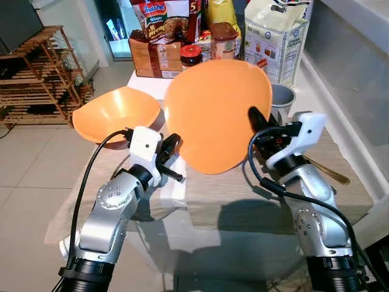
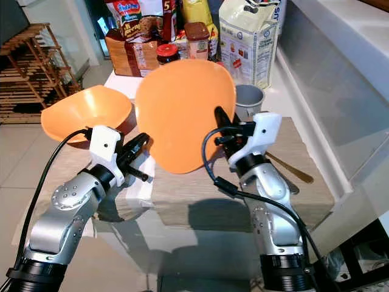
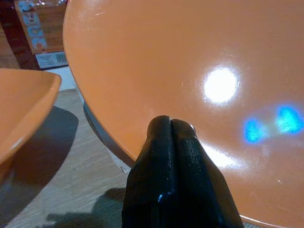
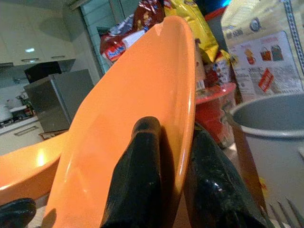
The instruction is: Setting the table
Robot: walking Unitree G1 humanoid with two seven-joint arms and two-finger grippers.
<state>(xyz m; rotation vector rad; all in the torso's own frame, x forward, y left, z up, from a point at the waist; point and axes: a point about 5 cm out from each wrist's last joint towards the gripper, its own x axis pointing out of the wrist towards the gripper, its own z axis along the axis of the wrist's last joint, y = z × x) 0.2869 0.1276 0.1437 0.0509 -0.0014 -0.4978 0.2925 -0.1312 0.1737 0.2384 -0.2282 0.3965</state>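
The right gripper (image 1: 258, 118) pinches an orange plate (image 1: 216, 115) tilted on edge, in front of the far groceries; the left gripper (image 1: 172, 148), fingers together, is empty beside an orange bowl (image 1: 115, 112), with a grey cup (image 1: 281, 100) to the right.

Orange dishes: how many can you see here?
2. A plate held upright, pinched at its rim by the right gripper; a bowl beside it, on the robot's left.

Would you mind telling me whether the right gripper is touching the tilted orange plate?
Touching. In the right wrist view, the right gripper has one black finger on each face of the orange plate, its rim clamped between them.
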